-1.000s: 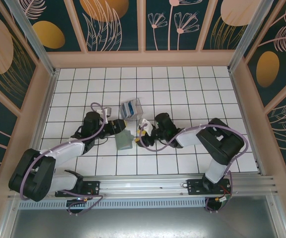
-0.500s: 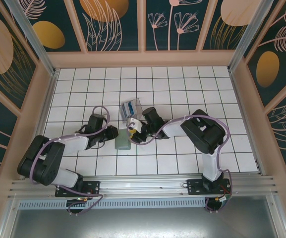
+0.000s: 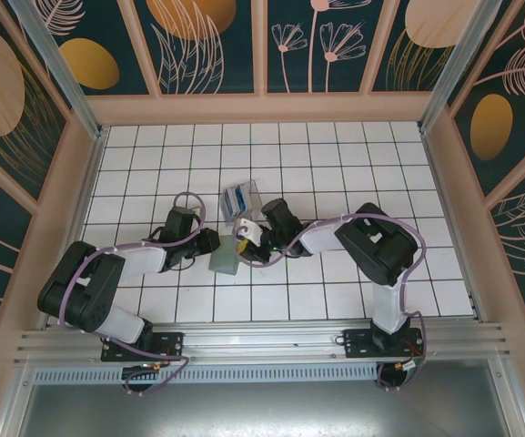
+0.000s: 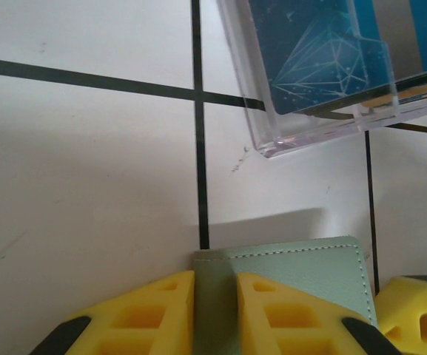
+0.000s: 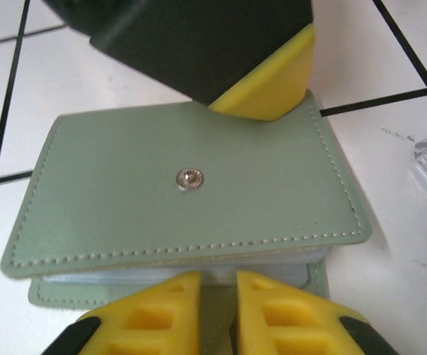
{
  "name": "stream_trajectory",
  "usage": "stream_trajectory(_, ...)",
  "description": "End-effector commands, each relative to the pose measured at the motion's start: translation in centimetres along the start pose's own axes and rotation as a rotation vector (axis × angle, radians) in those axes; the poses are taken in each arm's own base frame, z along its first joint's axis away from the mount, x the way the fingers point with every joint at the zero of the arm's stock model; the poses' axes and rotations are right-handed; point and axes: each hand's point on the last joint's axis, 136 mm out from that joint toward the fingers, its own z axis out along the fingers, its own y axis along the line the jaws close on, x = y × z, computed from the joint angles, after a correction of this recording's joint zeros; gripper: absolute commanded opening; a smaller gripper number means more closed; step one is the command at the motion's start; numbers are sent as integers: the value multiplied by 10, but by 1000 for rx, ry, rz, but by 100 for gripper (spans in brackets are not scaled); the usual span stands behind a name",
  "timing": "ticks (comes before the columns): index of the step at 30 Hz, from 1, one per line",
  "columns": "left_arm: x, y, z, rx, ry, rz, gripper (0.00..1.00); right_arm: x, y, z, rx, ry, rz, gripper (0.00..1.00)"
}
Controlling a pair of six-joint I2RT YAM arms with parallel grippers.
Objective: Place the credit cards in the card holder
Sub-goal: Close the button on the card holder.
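Left gripper (image 4: 214, 279): yellow fingers (image 4: 154, 310) drawn in tight on one edge of the card holder (image 4: 294, 270), with the green material pinched between them. Right gripper (image 5: 217, 279): fingers (image 5: 272, 310) likewise clamped on the card holder, at the opposite edge, on the side where the flaps part. The two grippers face each other across it. The right wrist view has the left gripper's yellow tip at the far edge. The left wrist view has one finger of the right gripper at the holder's corner.

Card holder: sage green, stitched border, metal snap stud (image 5: 190, 178) in the middle of the top flap. The top flap sits slightly raised off the lower one, with paler layers in the gap. Cannot tell whether it rests fully on the surface (image 3: 335, 173). From overhead it lies left of the surface's middle, nearer the near edge than the far edge.

Beyond it, toward the far edge: a clear plastic box (image 4: 272, 126), near the holder but apart from it. Inside are the credit cards (image 4: 309, 59), blue with a pale line pattern, and a strip of yellow beneath. The surface is white tile with dark grout lines.
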Motion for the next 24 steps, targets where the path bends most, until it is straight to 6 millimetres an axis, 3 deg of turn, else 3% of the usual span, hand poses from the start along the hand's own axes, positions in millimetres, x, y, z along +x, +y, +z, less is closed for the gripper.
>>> stream_trajectory(1, 40, 27, 7, -105, 122, -3, 22, 30, 7, -5, 45, 63, 38, 5)
stream_trajectory(5, 42, 31, 7, -133, 119, 5, 22, 16, 13, -17, 40, -24, 44, 0)
stream_trajectory(11, 41, 34, 4, -147, 102, -9, 22, 3, 26, -26, -17, -69, 141, 2)
stream_trajectory(16, 41, 33, 3, -144, 99, -10, 24, 2, 39, -40, -24, -116, 147, 0)
stream_trajectory(20, 44, 27, 7, -115, 106, 1, 26, -10, 56, -57, -53, -227, 87, 0)
stream_trajectory(24, 46, 11, 11, -99, 118, 82, 29, -31, 57, -65, -25, -321, 24, 0)
